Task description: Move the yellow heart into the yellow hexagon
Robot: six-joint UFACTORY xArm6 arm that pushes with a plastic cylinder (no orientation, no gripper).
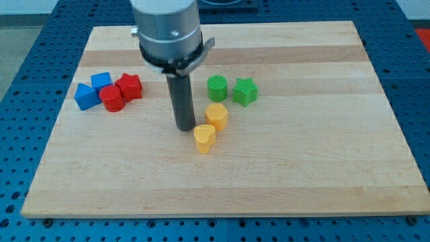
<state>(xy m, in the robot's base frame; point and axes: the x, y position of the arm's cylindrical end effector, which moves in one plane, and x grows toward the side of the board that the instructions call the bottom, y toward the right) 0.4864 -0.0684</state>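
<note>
The yellow heart (pixel 205 138) lies near the middle of the wooden board (pixel 269 175). The yellow hexagon (pixel 216 115) sits just up and to the right of it, with the two nearly touching. My tip (pixel 185 127) is on the board just left of the yellow heart and slightly above it, close to its upper left side. The dark rod rises from there to the grey arm body (pixel 168 30) at the view's top.
A green cylinder (pixel 217 87) and a green star (pixel 245 91) stand above the hexagon. At the view's left are two blue blocks (pixel 86 96) (pixel 101 81), a red cylinder (pixel 112 99) and a red block (pixel 129 87), bunched together.
</note>
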